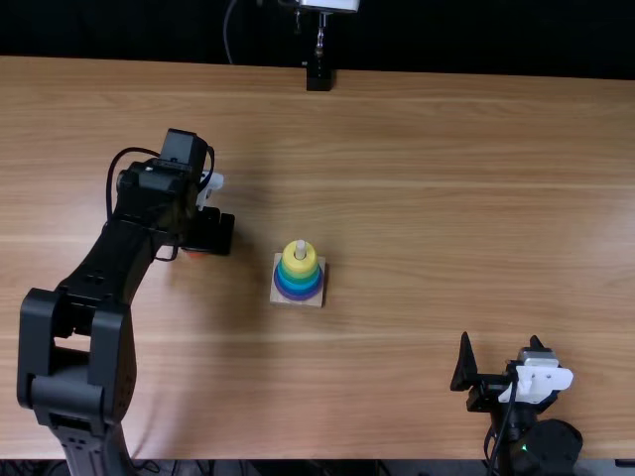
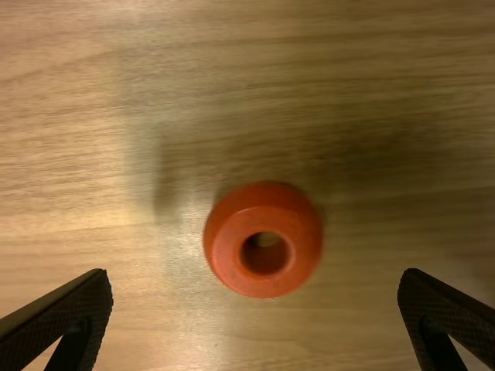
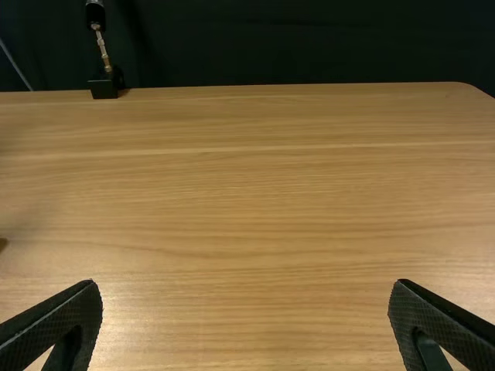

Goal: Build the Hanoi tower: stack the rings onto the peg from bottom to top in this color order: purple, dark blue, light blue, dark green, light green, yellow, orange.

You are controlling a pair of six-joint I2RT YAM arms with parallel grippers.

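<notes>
Left wrist view: orange ring (image 2: 263, 212) beneath hand (image 1: 210, 232)

This was a robotics lab, shown by two black robot arms (image 1: 114, 256) at a wooden table (image 1: 446, 198) before a dark backdrop (image 3: 294, 46).

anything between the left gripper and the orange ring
Nothing visible stands between them: the orange ring lies on the table, framed between the open fingers of the left gripper.

One peg (image 1: 301, 249) — one loose orange ring (image 2: 263, 212).
</notes>
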